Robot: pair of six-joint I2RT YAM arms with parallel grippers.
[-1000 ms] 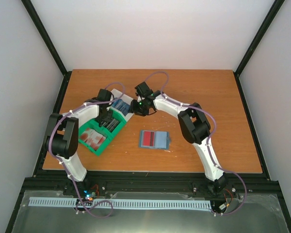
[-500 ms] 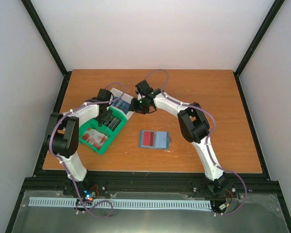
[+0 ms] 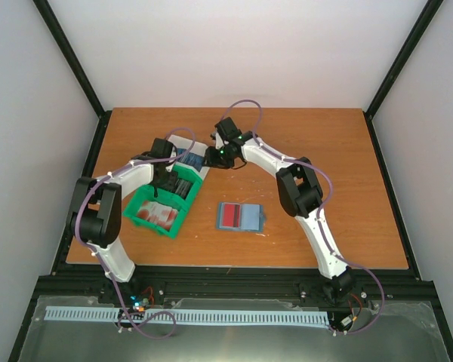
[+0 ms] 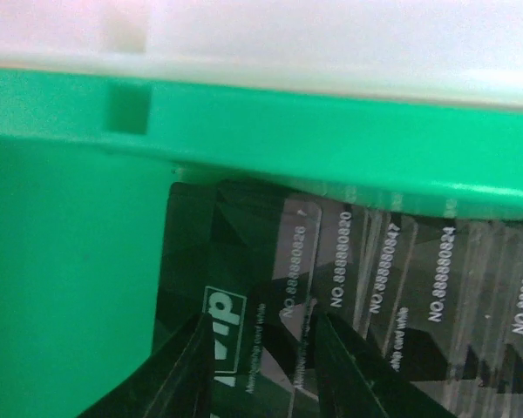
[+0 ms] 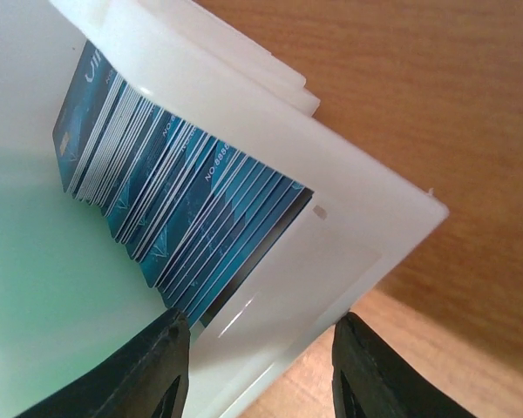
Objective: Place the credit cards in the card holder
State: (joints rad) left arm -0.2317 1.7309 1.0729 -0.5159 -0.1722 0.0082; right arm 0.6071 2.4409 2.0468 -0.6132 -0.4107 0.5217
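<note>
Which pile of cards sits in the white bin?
The blue cards: they fill the white bin. The dark cards and red cards are in the green bin.

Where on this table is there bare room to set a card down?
Widest: the orange wooden table right of the right arm. Also the strip between the open teal card holder and the near edge. Crowded far-left, where the green plastic bin, white plastic bin, left gripper and right gripper cluster.
</note>
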